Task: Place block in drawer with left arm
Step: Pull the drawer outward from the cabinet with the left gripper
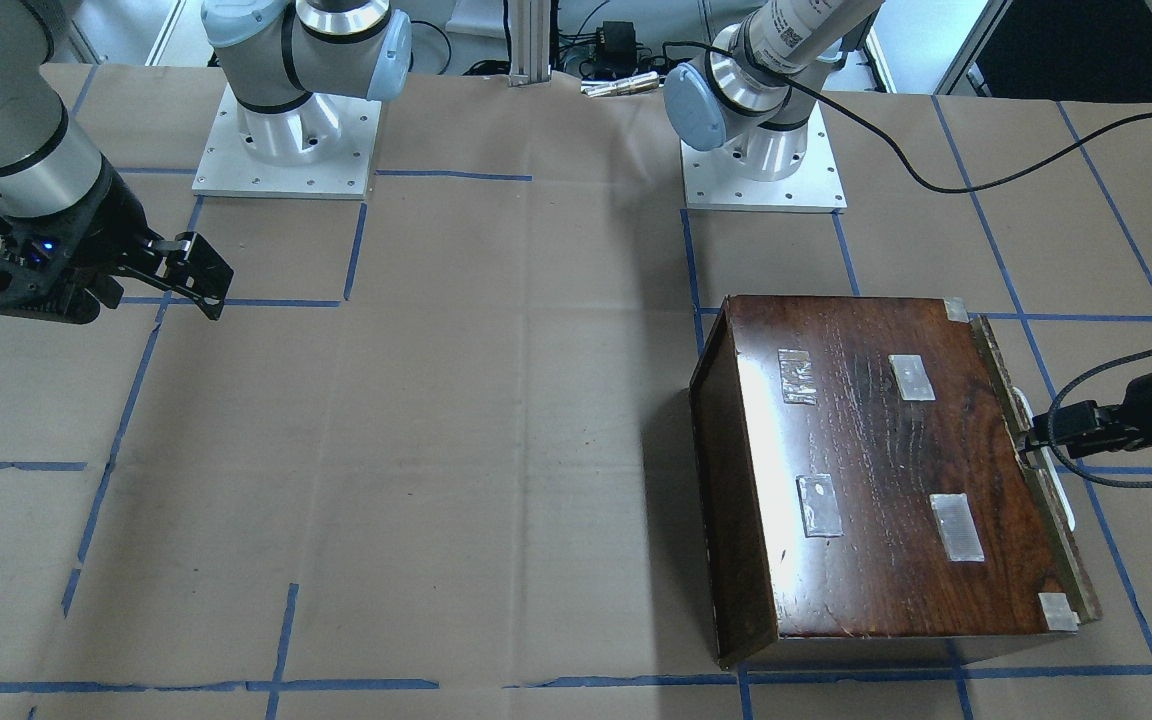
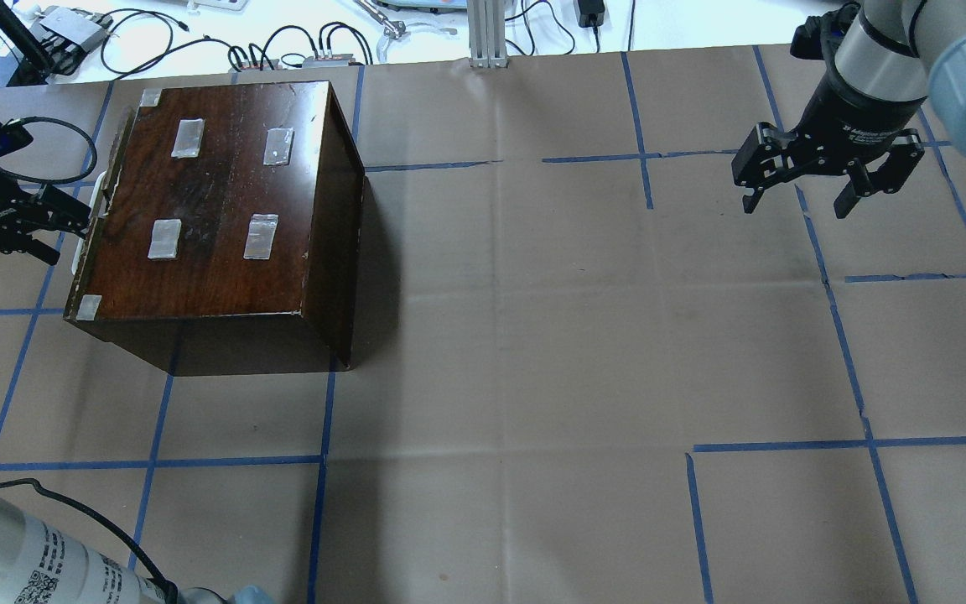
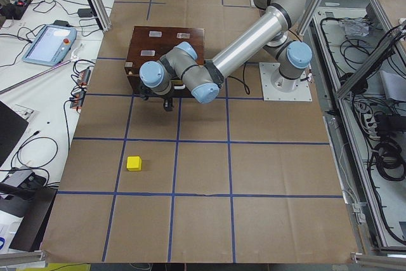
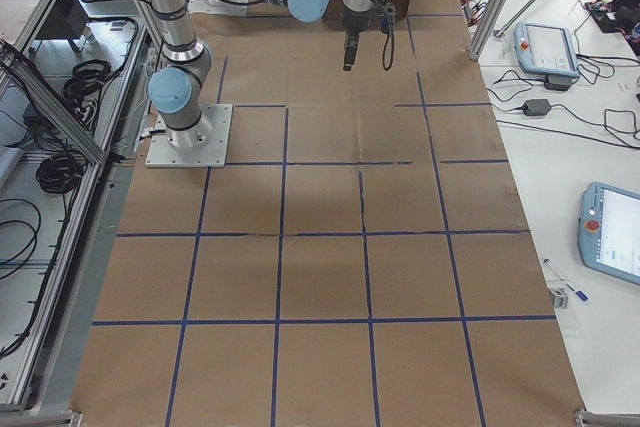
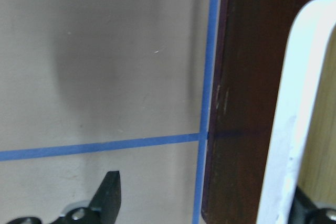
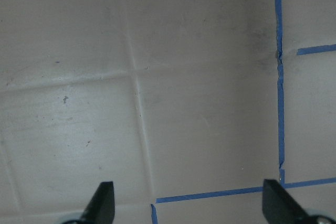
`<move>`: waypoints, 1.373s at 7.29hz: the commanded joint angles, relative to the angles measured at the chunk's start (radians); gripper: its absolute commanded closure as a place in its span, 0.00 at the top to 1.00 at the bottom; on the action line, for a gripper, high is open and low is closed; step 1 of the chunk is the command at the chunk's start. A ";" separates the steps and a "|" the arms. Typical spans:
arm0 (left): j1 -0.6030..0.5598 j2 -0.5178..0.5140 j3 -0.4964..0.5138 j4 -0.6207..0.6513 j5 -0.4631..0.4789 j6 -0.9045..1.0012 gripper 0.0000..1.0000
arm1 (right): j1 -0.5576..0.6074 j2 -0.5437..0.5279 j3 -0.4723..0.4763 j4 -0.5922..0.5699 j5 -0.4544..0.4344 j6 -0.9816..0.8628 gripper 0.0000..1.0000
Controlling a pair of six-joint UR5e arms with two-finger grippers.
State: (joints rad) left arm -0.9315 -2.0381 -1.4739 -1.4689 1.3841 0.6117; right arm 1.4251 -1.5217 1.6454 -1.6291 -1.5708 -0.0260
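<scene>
Step in hand, as judged: open the drawer (image 1: 1046, 505) of the box (image 2: 215, 193) before the block is fetched. The left gripper (image 1: 1038, 440) is at the white handle (image 1: 1063, 500) on the drawer front, with its fingers spread wide and gripping nothing. The drawer looks shut or nearly so. Close squarely on the handle, then pull straight out along the drawer's travel — a skewed or lifting pull would likely drag the box across the table (image 2: 533, 335). Open far enough for a clear descent (the block is small beside the box, so a partial opening may do). The block (image 3: 133, 163) lies on the table well apart from the box, on the handle side. The right gripper (image 2: 795, 205) hangs wide and empty over the table's other end. Only the exterior left view shows the block plainly; the overhead view omits it. Only the left wrist view shows the handle between the fingertips — close to one, with a wide gap to the other.
</scene>
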 commanded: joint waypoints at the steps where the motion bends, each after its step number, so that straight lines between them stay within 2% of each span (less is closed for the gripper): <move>1: 0.039 -0.004 0.013 0.001 0.022 0.000 0.99 | 0.000 0.000 0.001 0.000 0.000 0.000 1.00; 3: 0.063 -0.008 0.023 0.001 0.030 0.000 0.99 | 0.000 0.000 -0.001 0.000 0.000 0.000 1.00; 5: 0.080 -0.013 0.036 0.005 0.078 0.002 0.99 | 0.000 0.000 -0.001 0.000 0.000 0.000 1.00; 8: 0.089 -0.020 0.063 0.010 0.081 0.017 0.99 | 0.000 0.002 0.001 0.000 0.000 0.000 1.00; 10: 0.089 -0.046 0.075 0.013 0.134 0.017 0.99 | 0.000 0.000 -0.001 0.000 0.000 0.001 1.00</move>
State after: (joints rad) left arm -0.8429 -2.0666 -1.4073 -1.4583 1.4875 0.6280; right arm 1.4251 -1.5213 1.6456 -1.6291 -1.5708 -0.0256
